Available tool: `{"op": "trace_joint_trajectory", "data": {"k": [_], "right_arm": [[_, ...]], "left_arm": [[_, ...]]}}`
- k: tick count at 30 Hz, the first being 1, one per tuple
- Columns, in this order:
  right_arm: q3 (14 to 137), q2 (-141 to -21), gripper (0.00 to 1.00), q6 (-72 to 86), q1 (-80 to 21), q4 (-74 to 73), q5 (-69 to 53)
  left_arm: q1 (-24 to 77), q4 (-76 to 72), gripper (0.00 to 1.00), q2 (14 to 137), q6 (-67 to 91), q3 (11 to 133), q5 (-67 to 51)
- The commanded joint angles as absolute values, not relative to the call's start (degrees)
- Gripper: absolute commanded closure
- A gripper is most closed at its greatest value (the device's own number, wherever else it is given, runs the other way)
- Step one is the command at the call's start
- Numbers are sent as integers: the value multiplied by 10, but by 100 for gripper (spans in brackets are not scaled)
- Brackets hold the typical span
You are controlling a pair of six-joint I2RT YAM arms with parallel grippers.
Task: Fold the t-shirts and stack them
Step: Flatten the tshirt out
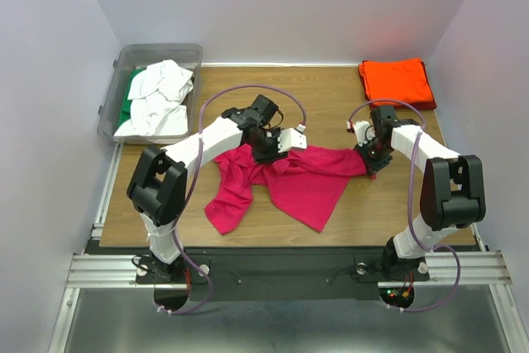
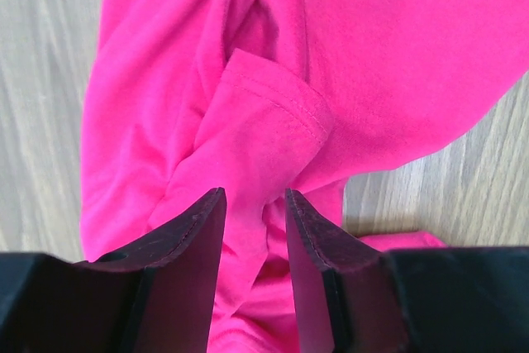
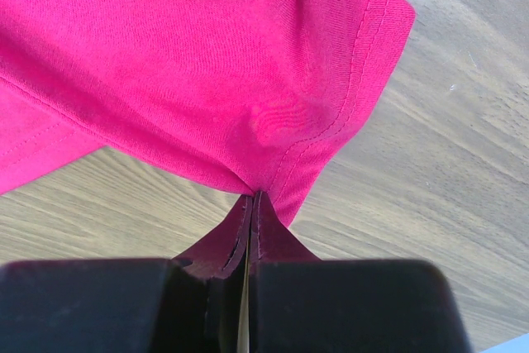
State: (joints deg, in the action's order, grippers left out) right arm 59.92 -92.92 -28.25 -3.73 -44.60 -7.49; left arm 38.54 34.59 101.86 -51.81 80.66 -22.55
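Risk: magenta t-shirt (image 1: 307, 186) twists or bunches.
Left tool (image 2: 254, 197) apart astride a crumpled fold; right tool (image 3: 252, 202) clamped on its hem, a one-sided hold.

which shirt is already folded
The orange shirt at the far right corner of the table: it lies as a flat, neat square. The pink shirt sprawls crumpled mid-table, and the white shirts and green shirt are bunched in the bin.

The magenta t-shirt (image 1: 297, 188) is soft matt cloth, the table (image 1: 331, 97) smooth wood grain, the bin (image 1: 161, 47) clear plastic.
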Motion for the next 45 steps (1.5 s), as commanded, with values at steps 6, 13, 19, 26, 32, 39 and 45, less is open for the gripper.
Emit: {"op": "trace_joint_trajectory", "data": {"k": [6,13,19,26,32,39,45], "right_arm": [[615,-927,99,-289,-33,-454,-74],[613,-926,99,-293,-31,-454,-73],[612,-925,99,-293,-29,-454,-75],[609,-922,99,-294,-29,-454,-74],[613,-918,99,-296,-25,-455,-68],[657,-913,100,-299,-4,-455,-61],[763,-904,99,-301,26,-464,-48]], "left_arm": [[397,367,54,1057,-543,839,-222],[394,381,64,1049,-544,861,-236],[393,388,59,1041,-547,864,-235],[392,391,75,1047,-548,872,-233],[378,401,90,1040,-543,894,-244],[314,438,100,1023,-527,984,-268],[253,409,100,1011,-463,1090,-257]]}}
